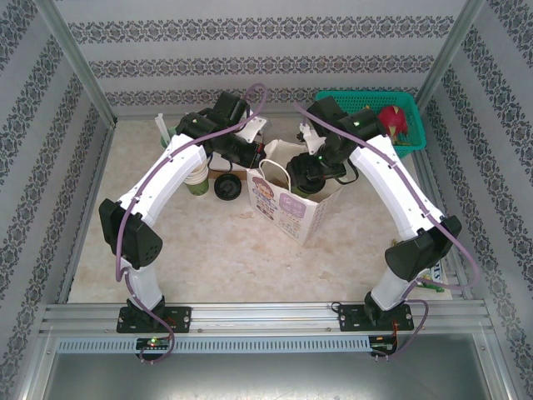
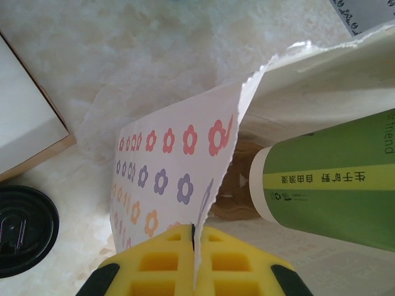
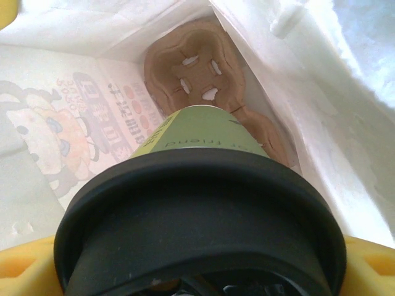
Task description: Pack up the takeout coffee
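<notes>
**A:** Start at the left gripper (image 2: 195,237). What is it doing?

**B:** Its yellow jaws are pressed together on the top edge of the paper bag (image 2: 166,179), pinching the flowered wall so that the mouth is held open.

**A:** And the right gripper (image 3: 199,274)?

**B:** It is clamped around the takeout coffee (image 3: 203,132), up near its black lid (image 3: 197,216), with a yellow finger showing on either side. The jaws stand wide because the cup is wide, and I judge it a firm hold.

**A:** Where is the cup itself?

**B:** It is tilted, base first, inside the bag's mouth with white paper walls around it. Below it, a brown cardboard carrier (image 3: 197,68) lies on the bag's floor. I can't tell whether the base touches the carrier yet.

**A:** So how far along are we?

**B:** I'd say well past halfway. The coffee is picked up and brought into the bag. It has yet to be seated in the carrier, released, and the bag edge let go.

**A:** Is there anything outside the bag?

**B:** A spare lid (image 2: 21,228) sits on the table (image 2: 123,61) beside it.
</notes>
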You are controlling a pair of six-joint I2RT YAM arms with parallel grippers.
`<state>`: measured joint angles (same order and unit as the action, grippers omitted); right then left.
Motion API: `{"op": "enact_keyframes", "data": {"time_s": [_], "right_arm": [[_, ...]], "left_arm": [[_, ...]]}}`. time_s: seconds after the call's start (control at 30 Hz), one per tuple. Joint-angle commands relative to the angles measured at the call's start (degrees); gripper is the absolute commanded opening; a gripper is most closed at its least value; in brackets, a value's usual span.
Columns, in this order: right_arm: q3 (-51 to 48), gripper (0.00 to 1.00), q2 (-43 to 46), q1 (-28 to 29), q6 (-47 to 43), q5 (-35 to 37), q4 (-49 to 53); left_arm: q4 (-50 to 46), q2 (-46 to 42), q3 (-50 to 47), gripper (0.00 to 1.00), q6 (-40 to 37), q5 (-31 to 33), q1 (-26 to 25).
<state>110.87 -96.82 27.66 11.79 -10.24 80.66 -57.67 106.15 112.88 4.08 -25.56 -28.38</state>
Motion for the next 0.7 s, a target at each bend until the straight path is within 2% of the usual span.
{"op": "enact_keyframes", "data": {"time_s": [0.0, 0.1, 0.43, 0.57, 0.67], "right_arm": [[-0.1, 0.56, 0.6, 0.8, 0.1, 2.7, -0.1], [-0.3, 0.55, -0.2, 1.7, -1.2, 2.9, -0.1], [-0.7, 0.55, -1.2, 5.4, -4.9, -5.1, -0.6], [-0.5, 0.55, -1.4, 5.5, -2.2, -3.9, -0.8], [-0.2, 0.55, -2.1, 6.1, 0.0, 2.5, 1.2]], "left_arm": [[0.4, -1.5, 1.0, 0.00, -1.6, -2.0, 0.6], [1.1, -1.7, 1.0, 0.00, -1.2, -2.6, 0.6], [1.7, -1.5, 1.3, 0.00, 0.5, -2.6, 0.7], [1.4, -0.9, 1.8, 0.00, 0.2, -3.1, 0.7], [0.9, -0.5, 2.5, 0.00, -0.4, -3.3, 0.6]]}}
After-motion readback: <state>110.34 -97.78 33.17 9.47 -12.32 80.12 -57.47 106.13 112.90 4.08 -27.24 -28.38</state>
